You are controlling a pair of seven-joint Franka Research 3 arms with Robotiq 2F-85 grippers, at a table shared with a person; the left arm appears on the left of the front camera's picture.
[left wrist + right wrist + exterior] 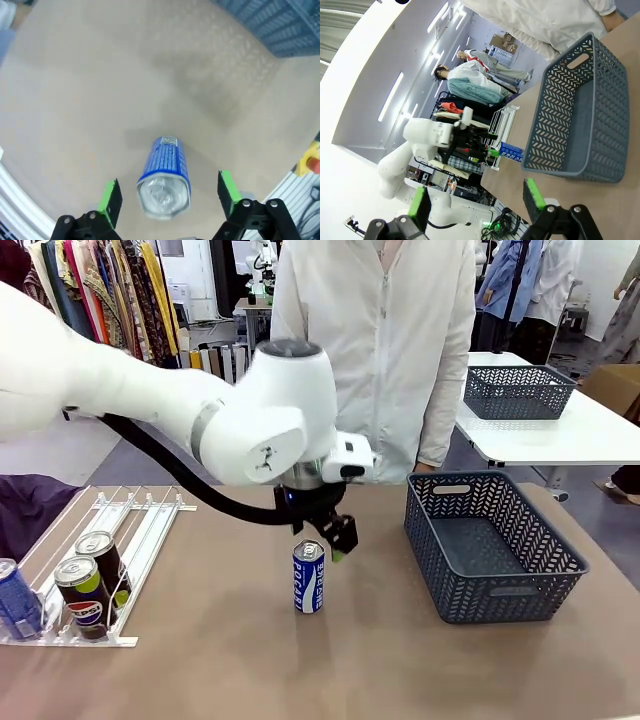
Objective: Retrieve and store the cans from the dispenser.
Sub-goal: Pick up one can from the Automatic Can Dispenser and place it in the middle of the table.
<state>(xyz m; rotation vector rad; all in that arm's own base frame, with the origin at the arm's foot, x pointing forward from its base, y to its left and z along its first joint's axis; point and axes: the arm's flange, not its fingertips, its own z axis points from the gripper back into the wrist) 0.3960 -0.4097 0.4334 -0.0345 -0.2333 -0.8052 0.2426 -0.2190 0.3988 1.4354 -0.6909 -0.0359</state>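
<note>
A blue Pocari Sweat can (309,578) stands upright on the brown table, left of the grey basket. My left gripper (323,538) hovers just above its top, open. In the left wrist view the can (164,177) sits between the spread green pads (111,195) without touching them, and the gripper (170,195) is open around it. The white dispenser (140,525) lies at the left, with two Pepsi cans (85,595) and one blue can (15,600) at its near end. My right gripper (476,200) is open and holds nothing, and from there the can (511,151) shows far off.
A dark grey perforated basket (490,545) stands at the right of the table, with nothing in it. A person in a white jacket (385,330) stands at the far edge. A second basket (518,390) rests on a white table behind.
</note>
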